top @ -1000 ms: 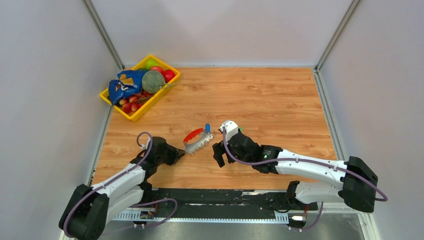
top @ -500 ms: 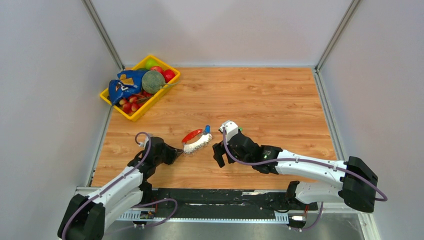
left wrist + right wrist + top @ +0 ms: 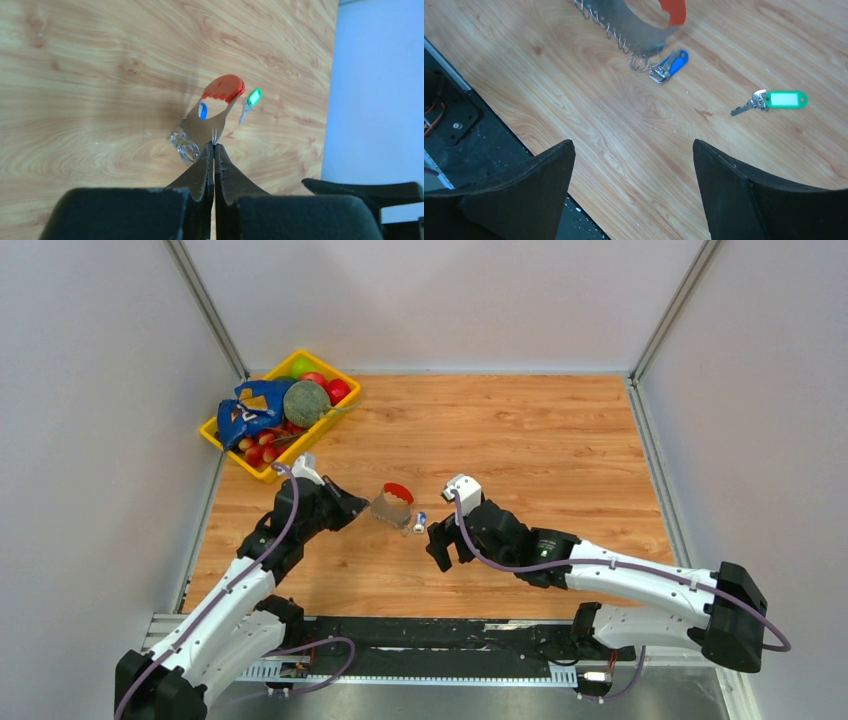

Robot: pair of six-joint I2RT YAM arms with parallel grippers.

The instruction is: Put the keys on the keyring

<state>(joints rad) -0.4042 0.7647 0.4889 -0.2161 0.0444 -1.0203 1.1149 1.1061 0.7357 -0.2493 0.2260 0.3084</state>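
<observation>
One blue key and one green key, the green flat on the wood table. Blue one right at the low end of the keyring's coil, touching or as good as. Can't tell if it's actually hooked on. Green one well apart from it, off to the right in the right wrist view, silver blade pointing back toward the blue.

Keyring up off the table, tilted, held by the left gripper. Looks like a curved strip of silvery metal with a red tip up top and a wire coil running down one edge. Left jaws clenched hard on the thin metal edge, pads squeezed together with only the sheet between them in the left wrist view.

Right gripper spread wide, gripping nothing. Hovers near the keys on the arms' side, black fingers at the bottom of its own view and both keys beyond them.

Way off at the far left corner of the table, yellow tray packed full of coloured odds and ends.
</observation>
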